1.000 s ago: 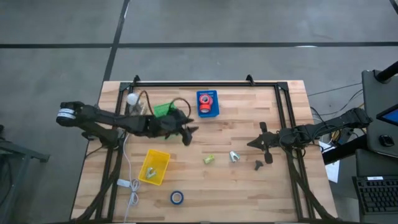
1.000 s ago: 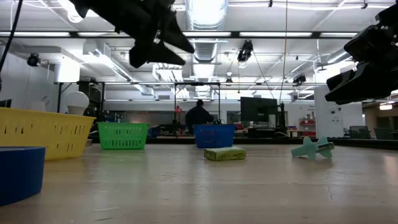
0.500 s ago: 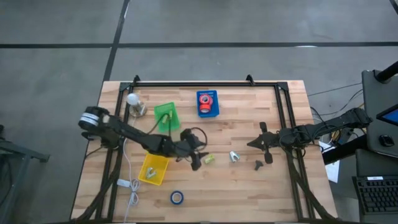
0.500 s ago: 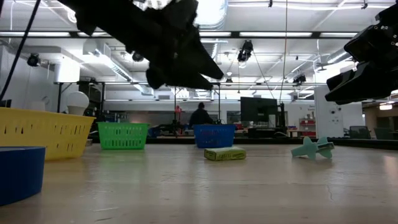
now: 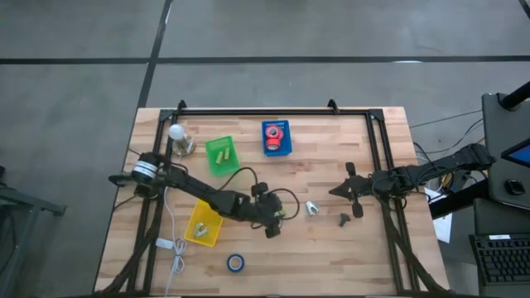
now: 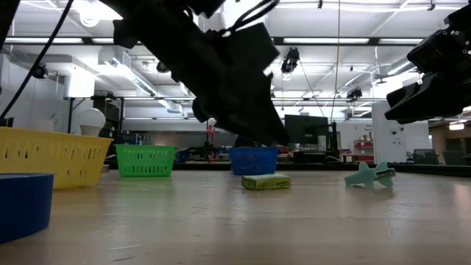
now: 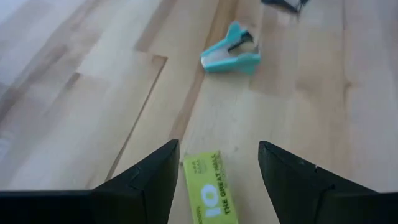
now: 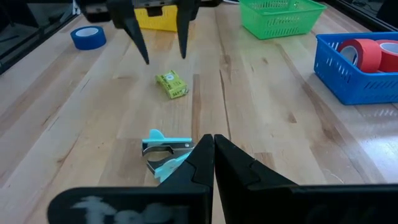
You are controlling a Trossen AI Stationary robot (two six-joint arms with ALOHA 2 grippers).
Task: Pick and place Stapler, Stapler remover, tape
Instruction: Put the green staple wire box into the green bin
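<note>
Left gripper (image 7: 214,177) spread wide with nothing held, one dark finger (image 7: 146,180) either side of a small yellow-green box (image 7: 207,188) lying flat on the table (image 5: 331,248); in the right wrist view those same fingers (image 8: 138,38) hang just above that box (image 8: 171,84), apart from it; further along the wood, a teal staple remover (image 7: 231,53) sitting near the box, not touching; from above, left gripper (image 5: 276,222) out near the middle of the table with the arm stretched back toward the left edge.

Right gripper (image 8: 213,146) pinched closed, fingertips meeting, nothing between them; teal staple remover (image 8: 166,151) just beyond the tips on the wood; from above, right gripper (image 5: 349,190) hanging over the right part of the table, a small dark item (image 5: 344,219) lying close by.

Tape: blue roll (image 5: 236,263) alone near the front edge, well apart from both grippers, big in the low view's left corner (image 6: 24,202); red rolls (image 5: 274,132) in the blue bin (image 5: 286,147) at the back, also showing in the right wrist view (image 8: 370,55).

Green bin (image 5: 220,155) beside the blue one with a couple of yellowish things inside; yellow bin (image 5: 205,222) nearer the front, left of the box; can't tell which item counts as the stapler.
</note>
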